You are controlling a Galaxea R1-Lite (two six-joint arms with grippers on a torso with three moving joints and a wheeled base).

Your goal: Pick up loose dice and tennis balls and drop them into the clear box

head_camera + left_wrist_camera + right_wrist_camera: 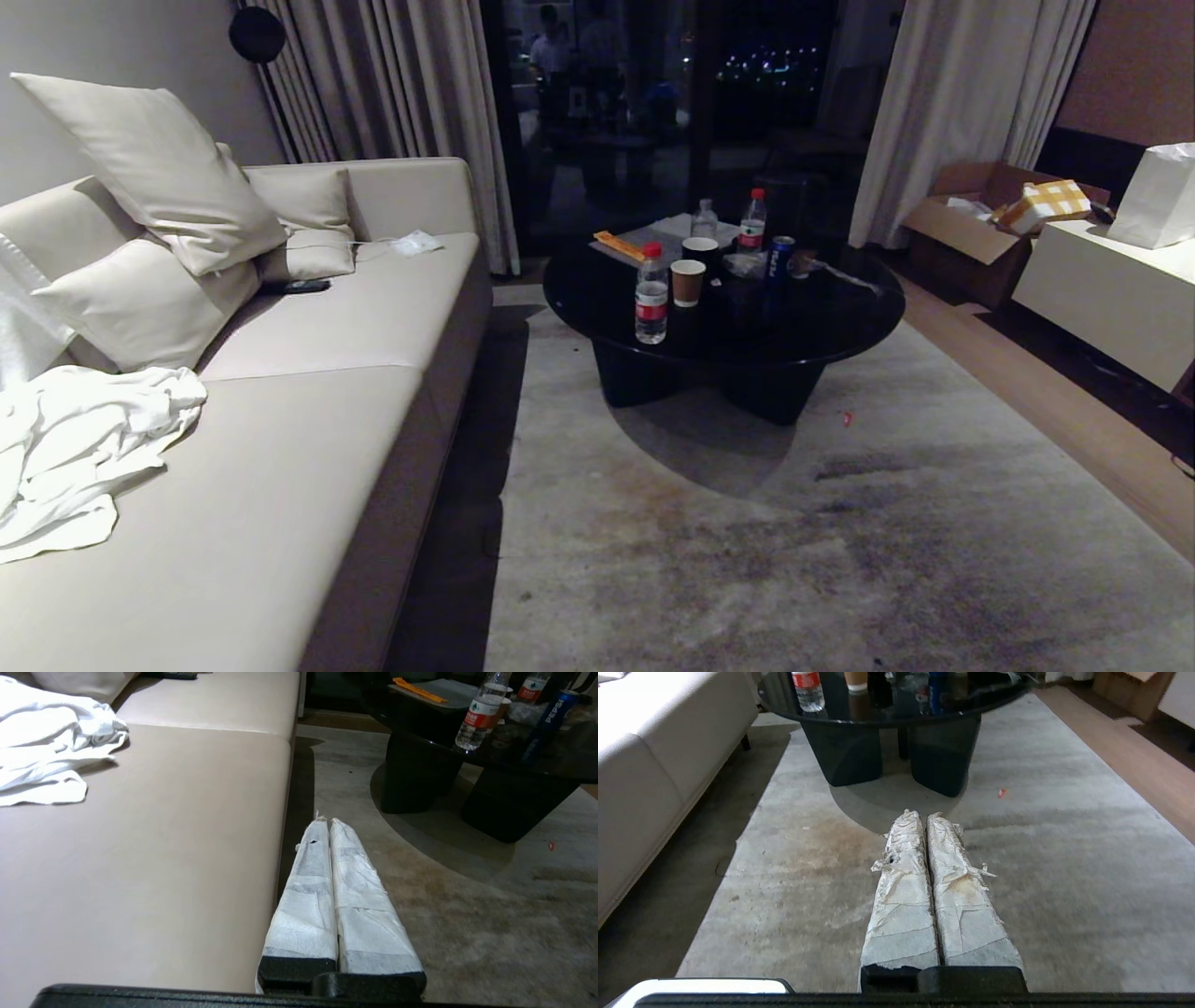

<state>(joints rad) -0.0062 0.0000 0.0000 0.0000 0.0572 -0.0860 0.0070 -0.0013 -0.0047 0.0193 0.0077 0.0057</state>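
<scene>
Both pincers, left pincer and right pincer, closed, empty, over rug; dice, balls, clear box nowhere visible, direction undetermined

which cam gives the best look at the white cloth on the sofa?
Head view: most of the crumpled white cloth shows on the sofa seat. Left wrist view shows it cut off at the frame edge. Right wrist view misses it.

Neither arm appears in the head view. Left gripper: two long fingers wrapped in white tape on black bases, pressed together along their full length, holding nothing, pointing steeply down. Right gripper: two fingers in frayed, stained white tape wrap, likewise pressed together, holding nothing, pointing steeply down.
</scene>
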